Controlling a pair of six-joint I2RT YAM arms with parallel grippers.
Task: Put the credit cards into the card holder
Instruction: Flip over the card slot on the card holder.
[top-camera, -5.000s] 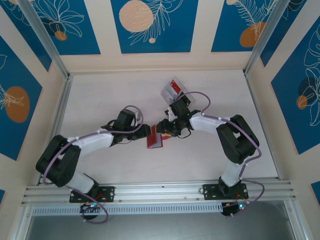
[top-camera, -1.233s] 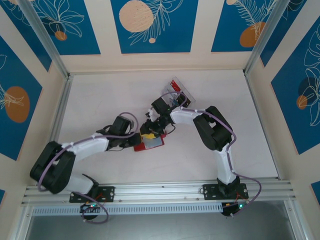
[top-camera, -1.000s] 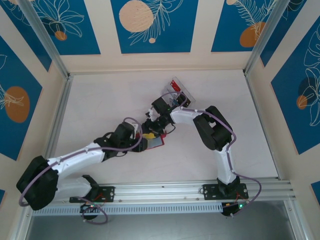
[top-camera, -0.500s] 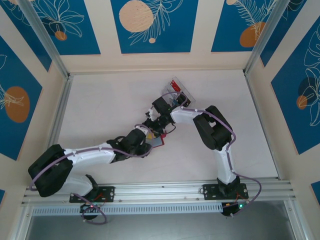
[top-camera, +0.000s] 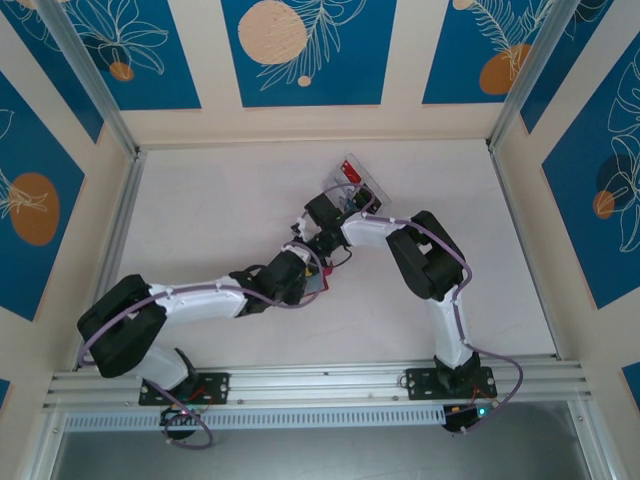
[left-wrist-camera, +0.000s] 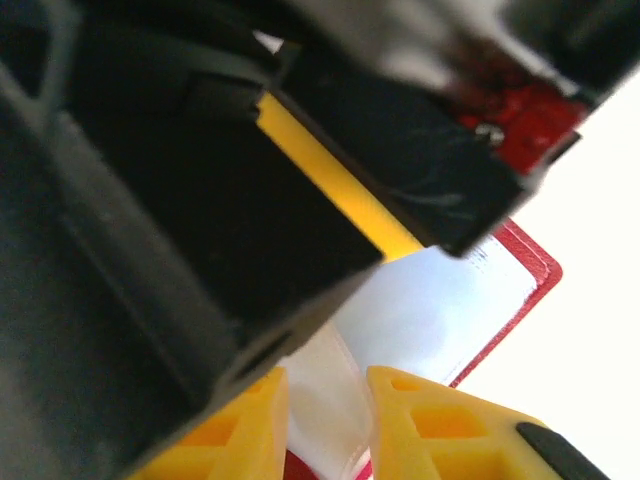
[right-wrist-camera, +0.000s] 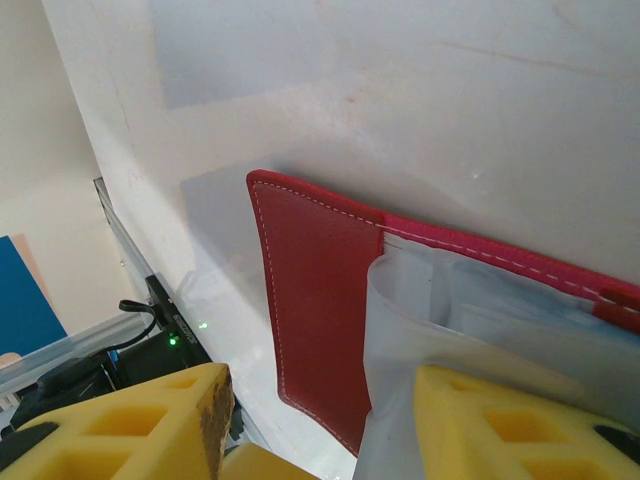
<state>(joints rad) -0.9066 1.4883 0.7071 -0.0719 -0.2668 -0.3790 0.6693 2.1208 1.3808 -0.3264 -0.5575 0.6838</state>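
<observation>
Left pincer (left-wrist-camera: 325, 388) is closing on the pale inner pocket (right-wrist-camera: 440, 300) of the small red folding card holder (right-wrist-camera: 318, 300), which lies open on the white counter (right-wrist-camera: 420, 90). Right pincer (right-wrist-camera: 322, 392) is spread wide, straddling that holder's pocket edge.

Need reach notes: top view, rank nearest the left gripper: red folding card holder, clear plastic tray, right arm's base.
1. Red folding card holder, at the left gripper.
2. Clear plastic tray, behind, rightward.
3. Right arm's base, near right.
</observation>
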